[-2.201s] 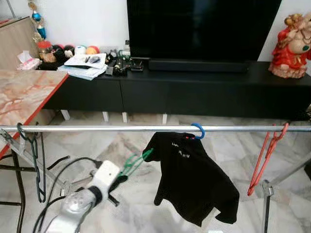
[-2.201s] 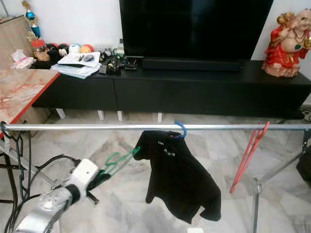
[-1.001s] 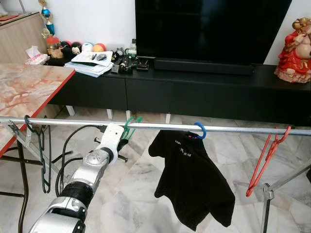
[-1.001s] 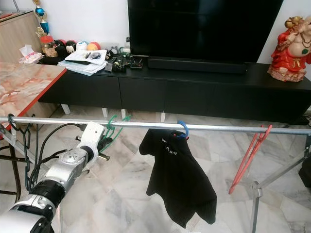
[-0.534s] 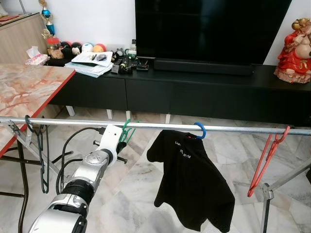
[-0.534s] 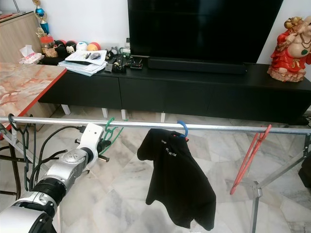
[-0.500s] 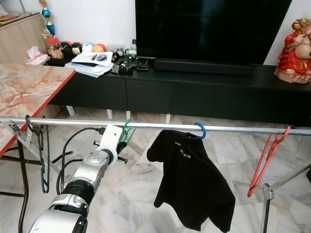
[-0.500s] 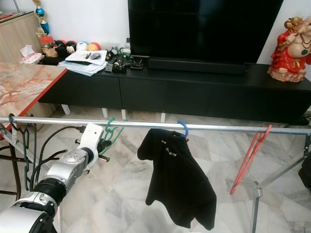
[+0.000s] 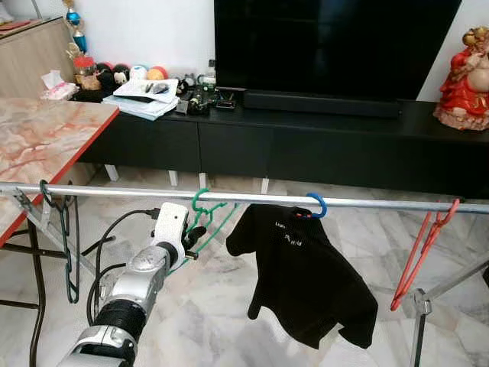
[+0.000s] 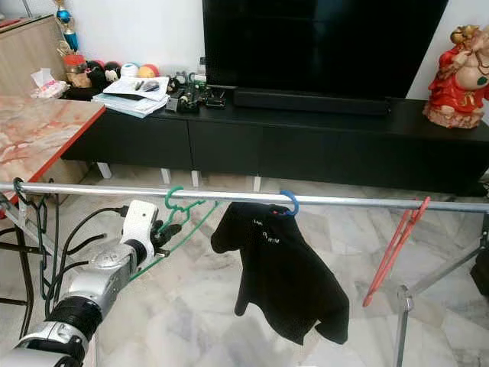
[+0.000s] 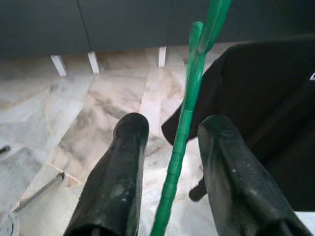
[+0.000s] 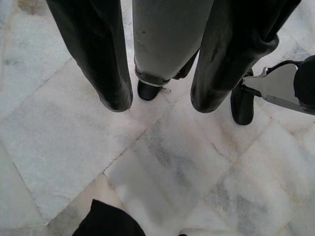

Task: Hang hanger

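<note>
Green hanger [image 9: 205,218] on rail [image 9: 367,204], marble floor [image 9: 214,321]

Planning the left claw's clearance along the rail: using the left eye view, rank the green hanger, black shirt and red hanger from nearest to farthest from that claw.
1. Green hanger, right at the left claw, hooked on the rail.
2. Black shirt, mid-rail, to the claw's right.
3. Red hanger, at the rail's far right end.
</note>
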Motion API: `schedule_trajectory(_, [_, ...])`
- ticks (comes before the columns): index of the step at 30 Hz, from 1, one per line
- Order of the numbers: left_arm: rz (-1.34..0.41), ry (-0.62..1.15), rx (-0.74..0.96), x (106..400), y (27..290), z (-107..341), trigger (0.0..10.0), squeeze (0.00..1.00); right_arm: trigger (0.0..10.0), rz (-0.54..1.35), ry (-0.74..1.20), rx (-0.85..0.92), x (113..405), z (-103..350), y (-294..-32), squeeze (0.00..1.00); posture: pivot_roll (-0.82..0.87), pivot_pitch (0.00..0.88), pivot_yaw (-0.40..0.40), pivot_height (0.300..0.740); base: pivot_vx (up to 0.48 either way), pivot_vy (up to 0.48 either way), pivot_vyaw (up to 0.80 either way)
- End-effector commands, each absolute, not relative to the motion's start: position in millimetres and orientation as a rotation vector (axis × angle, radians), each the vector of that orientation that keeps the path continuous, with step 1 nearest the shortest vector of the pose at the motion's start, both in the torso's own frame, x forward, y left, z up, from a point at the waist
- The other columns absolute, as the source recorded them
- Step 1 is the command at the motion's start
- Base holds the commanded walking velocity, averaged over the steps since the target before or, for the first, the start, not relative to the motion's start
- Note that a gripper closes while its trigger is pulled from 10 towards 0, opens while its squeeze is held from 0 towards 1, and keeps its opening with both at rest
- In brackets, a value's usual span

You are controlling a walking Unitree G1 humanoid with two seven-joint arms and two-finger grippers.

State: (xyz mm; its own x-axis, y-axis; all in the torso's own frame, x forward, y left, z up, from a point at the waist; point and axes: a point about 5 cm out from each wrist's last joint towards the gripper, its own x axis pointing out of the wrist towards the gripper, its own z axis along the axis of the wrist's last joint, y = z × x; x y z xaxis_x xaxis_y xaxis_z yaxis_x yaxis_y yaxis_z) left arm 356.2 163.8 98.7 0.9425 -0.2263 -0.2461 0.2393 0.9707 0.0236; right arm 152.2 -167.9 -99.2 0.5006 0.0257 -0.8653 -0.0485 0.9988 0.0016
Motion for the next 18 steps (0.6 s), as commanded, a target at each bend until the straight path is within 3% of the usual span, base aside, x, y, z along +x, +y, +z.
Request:
schedule_trajectory(1, [-0.232, 0.226, 0.041, 352, 168, 101, 10.0, 0.89, 10.0, 0.04, 1.044, -0.021, 152, -99, -168, 0.0, 0.12, 0.019, -0.015, 0.74, 0.0, 0.0, 0.0])
schedule_trajectory(9, [-0.214, 0.196, 0.064, 335, 186, 107, 10.0, 0.89, 10.0, 0.038, 1.045, -0.018, 151, -100, -168, 0.0, 0.13, 0.024, -0.009, 0.74, 0.0, 0.0, 0.0])
schedule_trajectory(18, [-0.24, 0.121, 0.053, 296, 205, 127, 10.0, 0.86, 10.0, 0.039, 1.047, -0.015, 150, -100, -167, 0.0, 0.14, 0.026, -0.006, 0.74, 0.0, 0.0, 0.0])
